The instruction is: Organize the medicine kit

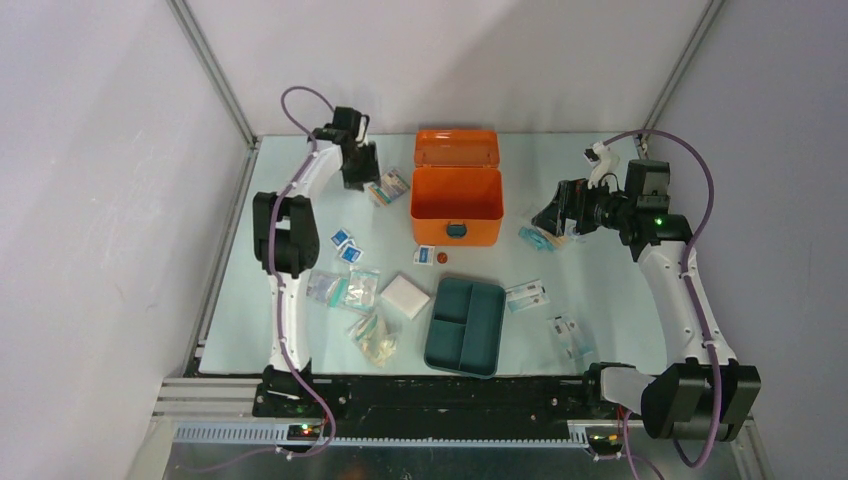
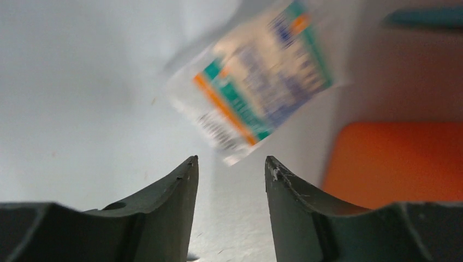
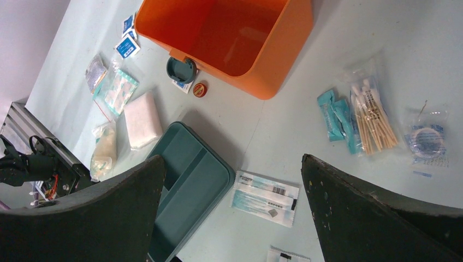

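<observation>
The orange medicine kit (image 1: pixel 456 191) stands open and empty at the back middle, lid tipped back; it also shows in the right wrist view (image 3: pixel 229 38) and as an orange side in the left wrist view (image 2: pixel 396 161). My left gripper (image 1: pixel 360 172) is open and empty, low over the table just left of the kit, with a green-and-orange printed packet (image 2: pixel 256 82) lying just beyond its fingertips. My right gripper (image 1: pixel 553 215) is open and empty, raised to the right of the kit above a bag of cotton swabs (image 3: pixel 371 114) and teal packets (image 3: pixel 338 117).
A dark teal compartment tray (image 1: pixel 466 326) lies at the front middle. Small blue-white packets (image 1: pixel 345 246), clear bags (image 1: pixel 358 290), a white gauze pad (image 1: pixel 404 297) and a bag at the front (image 1: pixel 376 337) lie left of it. Flat packets (image 1: pixel 526 295) lie to its right.
</observation>
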`<state>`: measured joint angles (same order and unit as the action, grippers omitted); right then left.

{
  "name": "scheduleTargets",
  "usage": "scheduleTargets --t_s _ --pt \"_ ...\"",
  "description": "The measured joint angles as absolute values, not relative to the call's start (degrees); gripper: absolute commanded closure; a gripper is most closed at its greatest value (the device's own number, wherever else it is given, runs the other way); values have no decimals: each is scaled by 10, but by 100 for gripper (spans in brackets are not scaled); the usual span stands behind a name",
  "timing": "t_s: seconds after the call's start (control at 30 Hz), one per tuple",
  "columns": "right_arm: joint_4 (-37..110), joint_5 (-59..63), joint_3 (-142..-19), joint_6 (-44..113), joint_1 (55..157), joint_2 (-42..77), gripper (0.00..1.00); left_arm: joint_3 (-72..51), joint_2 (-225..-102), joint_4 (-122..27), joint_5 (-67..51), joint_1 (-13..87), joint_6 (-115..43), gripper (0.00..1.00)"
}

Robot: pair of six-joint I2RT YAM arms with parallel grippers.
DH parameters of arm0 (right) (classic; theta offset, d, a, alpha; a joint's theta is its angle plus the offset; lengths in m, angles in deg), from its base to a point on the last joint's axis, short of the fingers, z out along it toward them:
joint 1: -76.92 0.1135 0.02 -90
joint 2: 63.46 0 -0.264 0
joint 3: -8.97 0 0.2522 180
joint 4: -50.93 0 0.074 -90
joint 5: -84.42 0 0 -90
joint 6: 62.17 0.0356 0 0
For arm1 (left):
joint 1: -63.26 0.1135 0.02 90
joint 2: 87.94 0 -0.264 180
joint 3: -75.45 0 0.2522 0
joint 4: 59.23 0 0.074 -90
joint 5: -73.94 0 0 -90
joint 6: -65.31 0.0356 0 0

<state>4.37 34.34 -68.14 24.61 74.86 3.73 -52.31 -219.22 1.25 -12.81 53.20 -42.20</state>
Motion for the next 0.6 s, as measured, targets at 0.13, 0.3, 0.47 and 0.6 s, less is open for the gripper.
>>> scheduleTargets --t_s 0.13,0.3,0.47,0.6 --pt "44 342 -681 246 749 37 1 -624 -2209 -27 -63 532 -443 42" --pt "42 331 -681 242 748 37 1 -649 -2246 -79 -7 530 -478 38" --pt "40 322 -681 241 742 37 0 -641 -2310 -94 23 528 -511 38" --pt "39 321 -681 241 737 37 1 -606 -2301 -113 28 535 -532 38"
